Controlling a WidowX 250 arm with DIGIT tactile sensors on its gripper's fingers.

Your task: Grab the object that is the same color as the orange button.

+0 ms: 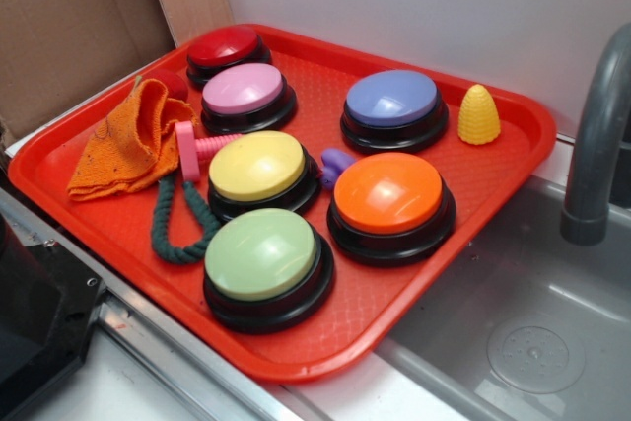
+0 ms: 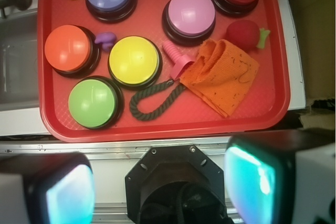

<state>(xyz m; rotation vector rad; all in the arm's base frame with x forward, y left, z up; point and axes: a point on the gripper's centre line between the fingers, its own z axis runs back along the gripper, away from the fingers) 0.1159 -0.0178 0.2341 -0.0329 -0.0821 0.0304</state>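
Cloth first: on your exterior view the soft orange knitted cloth [image 1: 126, 145] lies crumpled at the left edge of the red plastic tray [image 1: 473, 234], its long axis running from the near-left corner up toward the dark red domed button [image 1: 227, 50]. A pink plastic screw toy [image 1: 197, 148] touches its right side (a green rope loop [image 1: 180, 226] lies just below). Further right sits the round domed orange button [image 1: 390, 202]. In the wrist view the gripper [image 2: 157, 184] hangs off the tray, fingers spread, grasping nothing.
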